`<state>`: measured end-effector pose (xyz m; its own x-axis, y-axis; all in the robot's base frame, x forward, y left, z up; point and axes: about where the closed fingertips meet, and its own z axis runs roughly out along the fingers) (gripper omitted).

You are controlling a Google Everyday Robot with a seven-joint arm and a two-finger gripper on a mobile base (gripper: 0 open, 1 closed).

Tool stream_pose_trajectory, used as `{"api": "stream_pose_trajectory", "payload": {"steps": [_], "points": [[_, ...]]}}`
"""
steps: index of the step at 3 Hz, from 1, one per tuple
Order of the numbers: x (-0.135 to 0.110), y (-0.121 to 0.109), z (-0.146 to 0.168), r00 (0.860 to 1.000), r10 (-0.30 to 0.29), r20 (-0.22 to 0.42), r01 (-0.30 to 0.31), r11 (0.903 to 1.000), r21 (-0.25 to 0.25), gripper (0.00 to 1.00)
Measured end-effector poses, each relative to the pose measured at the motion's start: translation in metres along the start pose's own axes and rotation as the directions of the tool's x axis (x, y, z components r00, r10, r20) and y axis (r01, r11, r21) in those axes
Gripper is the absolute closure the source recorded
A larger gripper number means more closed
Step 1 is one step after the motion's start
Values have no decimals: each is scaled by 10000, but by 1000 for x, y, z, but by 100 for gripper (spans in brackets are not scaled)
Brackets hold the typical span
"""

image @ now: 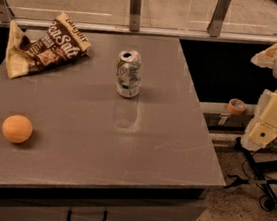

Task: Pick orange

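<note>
The orange [17, 128] is a small round matte fruit. It lies on the grey table [123, 151] near the table's left front. My gripper [270, 123] hangs on the cream and white arm at the right edge of the view. It is off the table, beyond its right side and far from the orange. Nothing shows in it.
An upright drinks can [129, 74] stands at the table's middle back. A crumpled chip bag [43, 44] lies at the back left. An orange tape roll [237, 106] sits on a low ledge right of the table. A glass railing runs behind. Cables and a stand lie on the floor at right.
</note>
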<state>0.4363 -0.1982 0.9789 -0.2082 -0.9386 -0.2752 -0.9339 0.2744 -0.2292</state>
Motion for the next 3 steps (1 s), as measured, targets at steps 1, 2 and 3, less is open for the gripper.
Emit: {"api": "stream_pose_trajectory", "payload": {"steps": [1, 2, 3], "points": [[-44, 23, 1, 9920, -51, 1263, 98, 9993, -366, 0], [-114, 68, -1, 9583, -496, 2813, 782, 9927, -913, 0], [-114, 68, -1, 9583, -497, 2814, 783, 9928, -911, 0]]}}
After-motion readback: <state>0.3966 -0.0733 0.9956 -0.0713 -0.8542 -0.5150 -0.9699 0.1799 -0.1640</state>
